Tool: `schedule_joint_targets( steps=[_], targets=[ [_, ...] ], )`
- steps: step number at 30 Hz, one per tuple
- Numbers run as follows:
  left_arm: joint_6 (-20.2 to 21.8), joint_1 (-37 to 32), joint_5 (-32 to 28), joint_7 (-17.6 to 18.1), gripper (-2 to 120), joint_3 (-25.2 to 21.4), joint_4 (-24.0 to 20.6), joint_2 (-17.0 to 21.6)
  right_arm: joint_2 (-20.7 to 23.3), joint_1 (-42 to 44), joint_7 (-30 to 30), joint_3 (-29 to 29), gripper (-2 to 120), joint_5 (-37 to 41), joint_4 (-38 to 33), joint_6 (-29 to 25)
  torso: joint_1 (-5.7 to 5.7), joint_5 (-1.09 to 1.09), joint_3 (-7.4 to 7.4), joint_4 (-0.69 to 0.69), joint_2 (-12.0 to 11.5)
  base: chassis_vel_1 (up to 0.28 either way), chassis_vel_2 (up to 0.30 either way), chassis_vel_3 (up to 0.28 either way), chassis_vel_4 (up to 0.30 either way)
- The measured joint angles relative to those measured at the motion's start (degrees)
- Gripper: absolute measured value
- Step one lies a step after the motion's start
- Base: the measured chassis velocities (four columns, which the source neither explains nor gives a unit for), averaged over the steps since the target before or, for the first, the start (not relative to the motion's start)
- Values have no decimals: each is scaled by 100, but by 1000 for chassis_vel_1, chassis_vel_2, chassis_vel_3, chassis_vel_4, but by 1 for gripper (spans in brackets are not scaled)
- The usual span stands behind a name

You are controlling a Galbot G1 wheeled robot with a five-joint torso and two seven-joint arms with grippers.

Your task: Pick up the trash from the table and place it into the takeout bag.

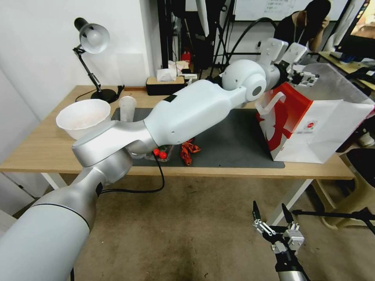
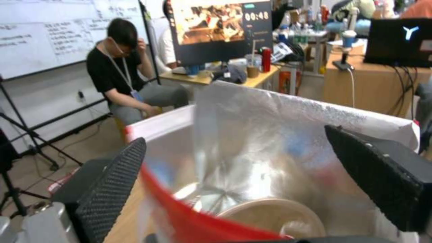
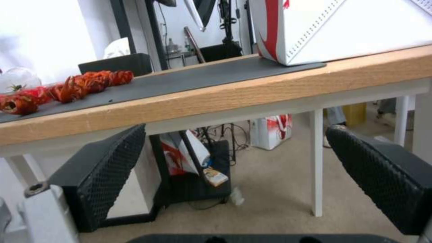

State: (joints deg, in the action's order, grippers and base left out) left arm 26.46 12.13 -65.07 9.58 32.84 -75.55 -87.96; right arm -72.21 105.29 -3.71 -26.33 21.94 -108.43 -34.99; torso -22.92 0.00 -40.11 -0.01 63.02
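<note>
Left gripper [image 2: 234, 189] is released, jaws spread and empty, above the open takeout bag [image 1: 312, 128] on the worktop [image 1: 35, 152]; a beige shallow bowl [image 2: 270, 216] lies inside the bag below it. Right gripper [image 1: 273, 220] hangs released below the worktop edge.

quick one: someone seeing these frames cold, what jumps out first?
The left arm, stretched across the table, with the left gripper open and empty over the mouth of the takeout bag; a beige bowl already lies inside its foil lining. Next, the red crayfish shells on the dark mat and the big white bowl at the table's left. The right gripper hangs open below the table edge.
</note>
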Motion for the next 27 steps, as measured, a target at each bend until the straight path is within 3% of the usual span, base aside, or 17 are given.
schedule_joint_targets(
  steps=[5, 8, 13, 16, 24, 27],
  targets=[
    [108, -242, 9, 69, 100, -220, -485, 444, 20, -5, 3, 8, 100, 2, 0, 3, 0, -1, 0, 1, 0, 0, 0, 0, 0],
    [181, -667, 48, 214, 100, -568, -947, 977, 14, -13, 10, 49, 100, 3, 16, 5, 0, -2, 0, 1, 0, 0, 0, 0, 0],
    [214, -1161, 255, 300, 100, -968, -1331, 1444, 9, -14, 20, 72, 100, 2, 18, 6, 0, -3, 0, 1, 1, 0, 0, 0, 0],
    [212, -1843, 586, 303, 100, -1463, -1683, 1897, -3, 18, 50, 89, 100, -10, -4, 6, 0, -2, 0, 1, 0, 0, 0, 0, 0],
    [1, -3200, 1336, 91, 100, -2306, -2217, 2469, 2, 35, 94, 108, 100, -24, -73, 5, 0, -2, 0, 2, 1, 0, 0, 0, 0],
    [-234, -4117, 1840, -32, 100, -2928, -2514, 2671, 12, 36, 110, 119, 100, -30, -79, 7, 0, -1, 0, 0, 1, 0, 0, 0, 0]
  ],
)
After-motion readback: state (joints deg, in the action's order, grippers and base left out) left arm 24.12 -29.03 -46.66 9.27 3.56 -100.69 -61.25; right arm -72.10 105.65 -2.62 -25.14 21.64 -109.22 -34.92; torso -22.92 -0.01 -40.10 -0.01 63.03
